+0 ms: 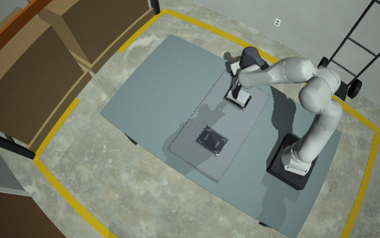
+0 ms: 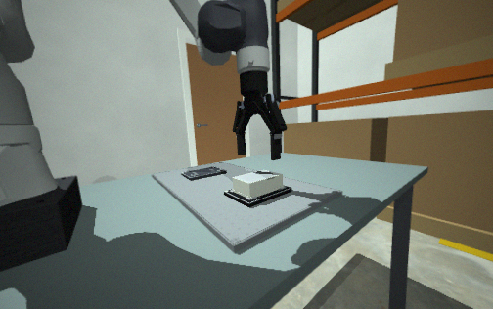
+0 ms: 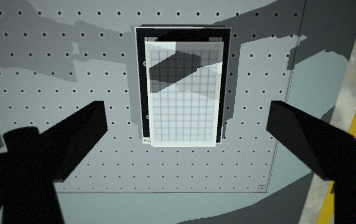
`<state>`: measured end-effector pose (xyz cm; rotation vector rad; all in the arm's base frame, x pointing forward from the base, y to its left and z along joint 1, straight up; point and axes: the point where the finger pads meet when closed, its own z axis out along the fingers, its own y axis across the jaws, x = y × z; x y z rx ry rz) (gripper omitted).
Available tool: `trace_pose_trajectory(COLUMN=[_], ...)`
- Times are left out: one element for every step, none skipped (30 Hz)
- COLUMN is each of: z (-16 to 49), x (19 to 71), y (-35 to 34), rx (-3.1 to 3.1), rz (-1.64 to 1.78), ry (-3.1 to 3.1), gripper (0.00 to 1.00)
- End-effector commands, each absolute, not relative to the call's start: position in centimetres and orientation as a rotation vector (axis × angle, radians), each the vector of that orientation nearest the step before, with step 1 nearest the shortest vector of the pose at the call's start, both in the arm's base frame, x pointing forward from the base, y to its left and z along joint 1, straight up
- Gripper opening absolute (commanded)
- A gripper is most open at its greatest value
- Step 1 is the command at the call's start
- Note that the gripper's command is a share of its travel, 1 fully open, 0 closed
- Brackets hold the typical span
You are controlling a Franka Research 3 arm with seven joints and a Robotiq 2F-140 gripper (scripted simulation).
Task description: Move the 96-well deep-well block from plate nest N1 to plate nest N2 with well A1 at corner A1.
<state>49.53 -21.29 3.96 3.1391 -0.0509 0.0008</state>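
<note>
The white 96-well deep-well block (image 2: 256, 184) sits flat in a black plate nest (image 2: 261, 197), the right-hand one as seen from the arm's base (N2). In the wrist view the block (image 3: 183, 92) lies inside the black nest frame (image 3: 142, 85). I cannot tell which corner is cut off. My gripper (image 2: 256, 154) hangs straight above the block, fully open and empty, with its fingertips clear of the block's top. In the overhead view the gripper (image 1: 238, 92) partly hides the block (image 1: 241, 99). The other nest (N1) (image 1: 211, 140) is empty and also shows in the side view (image 2: 203, 172).
Both nests stand on a grey perforated baseplate (image 1: 220, 126) on the table. The arm's black base (image 1: 292, 162) is at the table's near side. Shelving with brown boxes (image 1: 56, 49) stands beyond the table. A hand truck (image 1: 350, 56) is behind the arm.
</note>
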Motion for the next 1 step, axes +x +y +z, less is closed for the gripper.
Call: trace_pose_trajectory(z=[3.95], x=[49.47], y=[-21.25], rx=[3.138], rz=[-0.003], ry=[-0.054], gripper=[1.00])
